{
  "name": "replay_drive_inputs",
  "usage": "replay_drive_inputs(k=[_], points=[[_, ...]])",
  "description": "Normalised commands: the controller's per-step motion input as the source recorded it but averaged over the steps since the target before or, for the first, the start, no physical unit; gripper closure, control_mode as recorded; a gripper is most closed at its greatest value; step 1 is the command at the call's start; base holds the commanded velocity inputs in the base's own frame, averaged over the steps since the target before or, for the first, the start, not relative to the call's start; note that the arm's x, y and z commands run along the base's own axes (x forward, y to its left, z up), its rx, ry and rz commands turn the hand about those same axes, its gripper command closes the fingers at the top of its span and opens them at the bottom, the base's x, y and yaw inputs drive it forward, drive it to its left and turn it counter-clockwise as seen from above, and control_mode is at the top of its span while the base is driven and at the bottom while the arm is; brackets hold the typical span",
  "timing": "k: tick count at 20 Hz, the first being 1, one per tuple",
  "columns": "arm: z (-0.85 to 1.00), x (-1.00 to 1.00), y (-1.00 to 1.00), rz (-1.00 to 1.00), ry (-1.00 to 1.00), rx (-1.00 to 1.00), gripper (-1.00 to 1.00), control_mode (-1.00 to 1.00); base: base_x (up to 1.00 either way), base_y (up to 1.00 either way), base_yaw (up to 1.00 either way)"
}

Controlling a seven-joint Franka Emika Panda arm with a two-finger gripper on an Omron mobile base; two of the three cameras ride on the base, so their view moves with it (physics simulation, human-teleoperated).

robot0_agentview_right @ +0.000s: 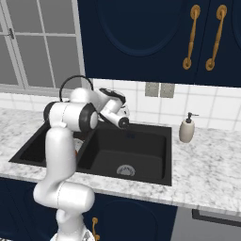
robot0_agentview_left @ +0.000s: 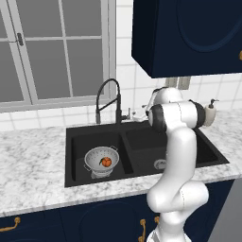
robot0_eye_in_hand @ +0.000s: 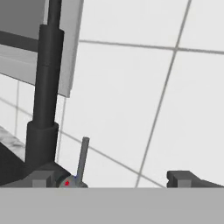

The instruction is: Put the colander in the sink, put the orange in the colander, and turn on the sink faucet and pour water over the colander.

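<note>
The silvery colander [robot0_agentview_left: 101, 159] stands in the left basin of the black sink [robot0_agentview_left: 142, 136], and the orange [robot0_agentview_left: 106, 162] lies inside it. At the back rim, between the basins, rises the black gooseneck sink faucet [robot0_agentview_left: 108, 98]. My gripper [robot0_agentview_left: 139, 113] hovers just right of the faucet's base, pointing at the tiled wall. In the hand view the gripper [robot0_eye_in_hand: 113, 179] is open with nothing between its fingers. There the faucet's column [robot0_eye_in_hand: 43, 109] stands at the left, and its thin grey lever [robot0_eye_in_hand: 82, 158] rises close beside the left fingertip [robot0_eye_in_hand: 43, 178].
A beige soap dispenser [robot0_agentview_left: 209, 113] stands on the marble counter [robot0_agentview_left: 33, 165] right of the sink. Dark wall cabinets [robot0_agentview_left: 189, 33] hang overhead and a window [robot0_agentview_left: 52, 52] is behind the faucet. The right basin [robot0_agentview_right: 127, 150] holds just its drain.
</note>
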Motion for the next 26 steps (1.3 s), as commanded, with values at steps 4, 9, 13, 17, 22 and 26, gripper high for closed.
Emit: replay_drive_inputs(k=[4,9,13,17,22,26], points=[[-0.18,0.38,0.1,0.0,0.0,0.0,-1.0,-1.0,0.0,0.0,0.0],[-0.06,0.26,0.14,0.0,-0.02,0.0,-1.0,-1.0,0.0,0.0,0.0],[-0.02,0.26,0.07,0.0,-0.01,0.0,-1.0,-1.0,0.0,0.0,0.0],[-0.16,0.18,0.09,-0.01,-0.01,0.0,-1.0,-1.0,0.0,0.0,0.0],[-0.15,0.19,0.12,0.0,-0.01,0.0,-1.0,-1.0,0.0,0.0,0.0],[-0.07,0.01,0.17,-0.01,-0.03,0.02,-1.0,-1.0,0.0,0.0,0.0]])
